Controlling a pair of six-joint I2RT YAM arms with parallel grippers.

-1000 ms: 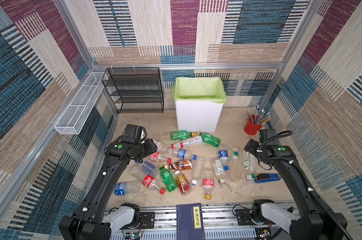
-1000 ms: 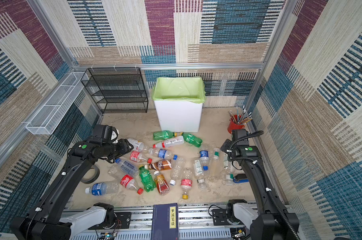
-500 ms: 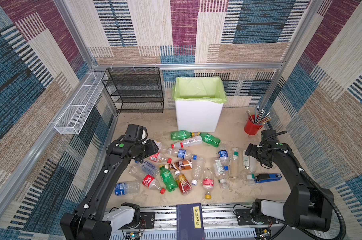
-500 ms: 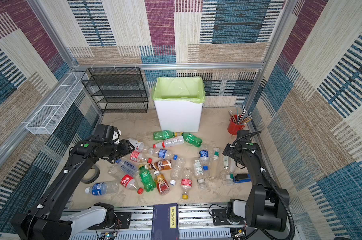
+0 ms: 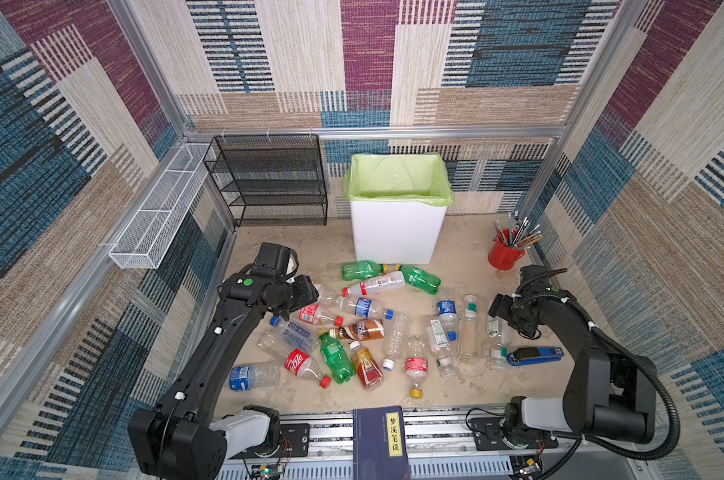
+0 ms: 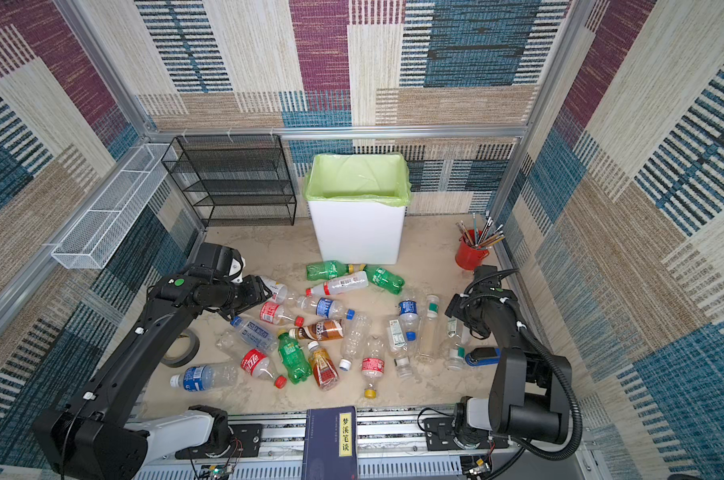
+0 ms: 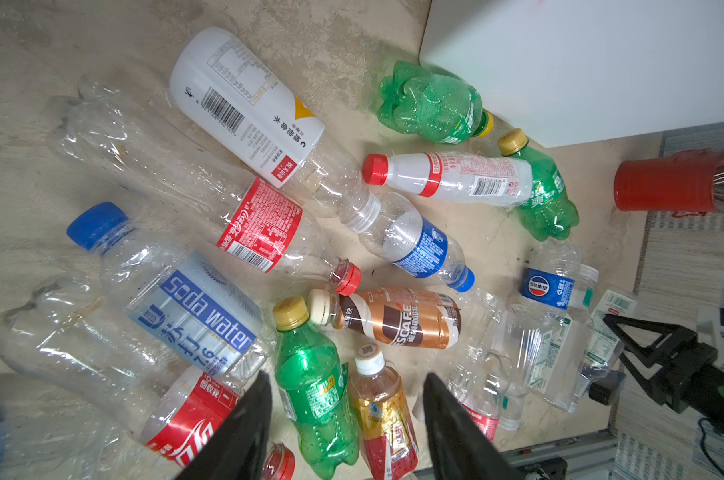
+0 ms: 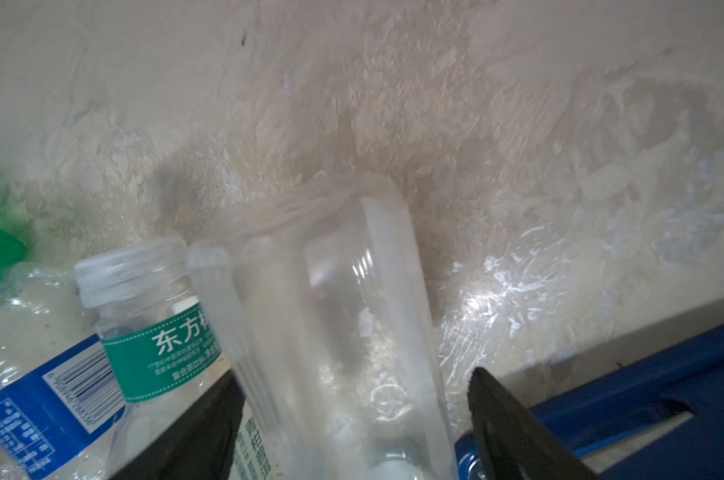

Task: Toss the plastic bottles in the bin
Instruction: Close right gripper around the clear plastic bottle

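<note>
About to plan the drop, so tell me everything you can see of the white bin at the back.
The bin is a tall, white, rectangular box, plastic by its look, standing upright and open-topped at the back of the table, just right of the black mesh rack. A light green bag lines it and folds over the rim. What shows of the inside is bag alone. A green bottle lies close before its front wall; whether they touch cannot be told.

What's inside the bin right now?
Only the green bag lining the bin shows in both top views; no bottle is visible. The bin's bottom is hidden behind its front wall.
</note>
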